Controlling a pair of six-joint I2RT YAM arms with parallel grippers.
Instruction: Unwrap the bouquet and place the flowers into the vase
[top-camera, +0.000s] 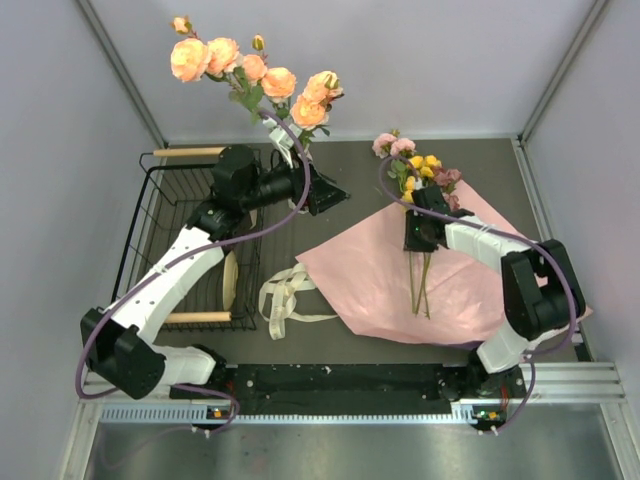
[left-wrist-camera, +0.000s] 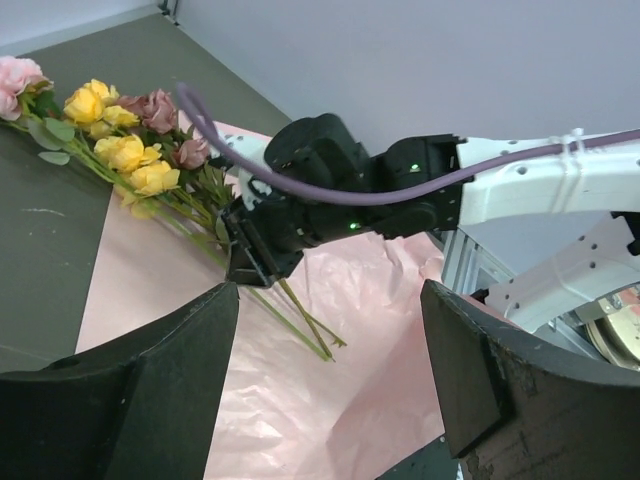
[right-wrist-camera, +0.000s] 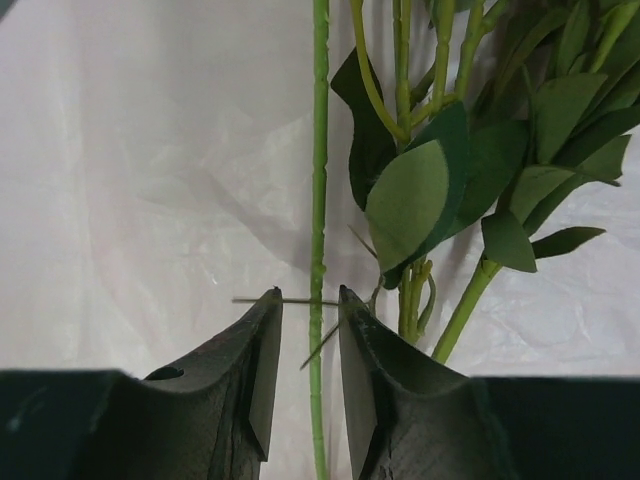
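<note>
The pink paper wrap (top-camera: 370, 280) lies spread open on the table, with the cream ribbon (top-camera: 285, 295) loose beside it. Pink, yellow and mauve flowers (top-camera: 420, 170) lie on the paper, stems pointing toward me. My right gripper (top-camera: 418, 238) is down on those stems. In the right wrist view its fingers (right-wrist-camera: 250, 370) stand close on either side of one green stem (right-wrist-camera: 319, 150), with a small gap each side. The white vase (top-camera: 285, 142) at the back holds peach roses (top-camera: 250, 65). My left gripper (top-camera: 328, 195) hovers just right of it, open and empty (left-wrist-camera: 330, 300).
A black wire basket (top-camera: 150, 230) with wooden handles stands at the left, under the left arm. Grey walls close in the sides and back. The paper (left-wrist-camera: 300, 400) fills the lower middle of the left wrist view, with the flowers (left-wrist-camera: 125, 150) and the right gripper (left-wrist-camera: 255, 265) beyond.
</note>
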